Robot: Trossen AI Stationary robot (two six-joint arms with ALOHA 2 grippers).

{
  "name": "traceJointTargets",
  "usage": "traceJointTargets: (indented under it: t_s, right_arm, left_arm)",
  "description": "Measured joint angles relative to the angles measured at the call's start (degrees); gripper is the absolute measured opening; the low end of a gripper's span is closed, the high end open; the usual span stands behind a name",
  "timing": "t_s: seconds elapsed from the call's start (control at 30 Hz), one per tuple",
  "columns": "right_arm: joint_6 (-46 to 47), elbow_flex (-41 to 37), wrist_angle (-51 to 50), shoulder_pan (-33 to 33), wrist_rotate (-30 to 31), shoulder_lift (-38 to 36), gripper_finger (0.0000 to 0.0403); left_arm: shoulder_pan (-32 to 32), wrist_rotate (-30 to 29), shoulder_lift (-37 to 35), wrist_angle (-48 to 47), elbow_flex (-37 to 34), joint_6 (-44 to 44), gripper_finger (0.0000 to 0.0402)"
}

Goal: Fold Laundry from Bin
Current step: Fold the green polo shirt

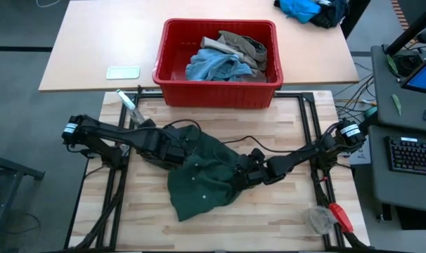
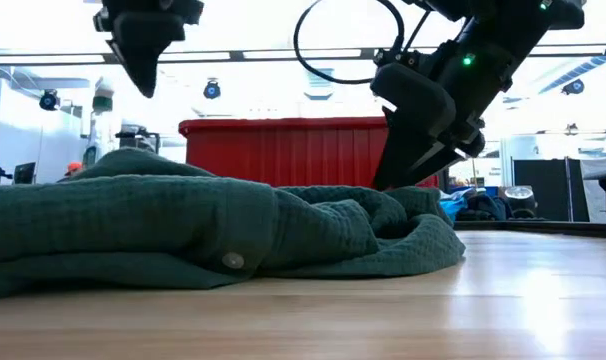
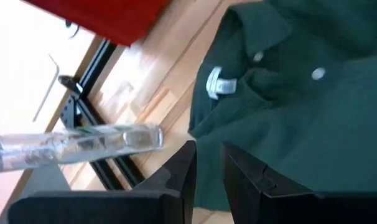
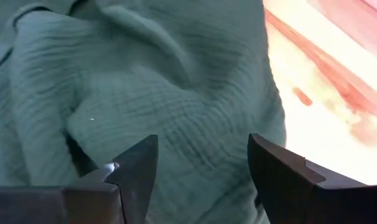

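The wooden table point(image 1: 283, 218) carries a garment here, and the red bin point(image 1: 217, 90) stands on a separate pale table behind it with a light blue piece point(image 1: 213, 67) and a khaki piece point(image 1: 244, 43) lying crumpled inside.

In front of the bin, near the middle of the table, a dark green garment point(image 1: 202, 179) lies in a loose rumpled heap. It shows buttons and a sewn label near a collar-like edge, so it reads more as a shirt than shorts. The weave is crinkled and thin, and it slumps flat with soft rolled folds. I judge it light, limp and not slippery; it will drape and bunch rather than hold any shape, and nothing about it is fragile. The best places to take hold look like the firmer edges: the collar or buttoned hem, or two outer corners, so it can be spread flat before folding.

The left gripper point(image 3: 207, 177) hangs above the garment's left edge with its fingers nearly together and nothing between them. The right gripper point(image 4: 201, 171) hovers low over the cloth's right side, its jaws apart and empty, close to the fabric but not pinching it.

A clear plastic bottle point(image 1: 127, 102) stands by the table's left rail.
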Motion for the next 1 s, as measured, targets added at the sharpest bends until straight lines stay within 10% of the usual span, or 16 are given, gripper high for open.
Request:
traceJointTargets:
  t_s: [0.2, 0.53, 0.8, 1.0]
  right_arm:
    - [-2.9, 0.5, 0.0, 0.0, 1.4, 0.0, 0.0231]
    - [-4.0, 0.4, -0.3, -0.4, 2.0, 0.1, 0.0218]
    - [-4.9, 0.3, -0.3, -0.8, 2.0, 0.1, 0.0194]
    - [-4.2, 0.3, 0.0, -0.8, 2.0, 0.1, 0.0178]
  left_arm:
    - [-0.9, 0.0, 0.0, 4.8, 1.8, 3.4, 0.0057]
    - [-7.7, 11.6, 0.0, 44.6, -15.1, 20.2, 0.0052]
    - [-12.0, 14.2, 0.2, 79.3, -34.0, 14.4, 0.003]
    - [-14.3, 14.2, 2.7, 86.8, -39.7, 5.9, 0.0004]
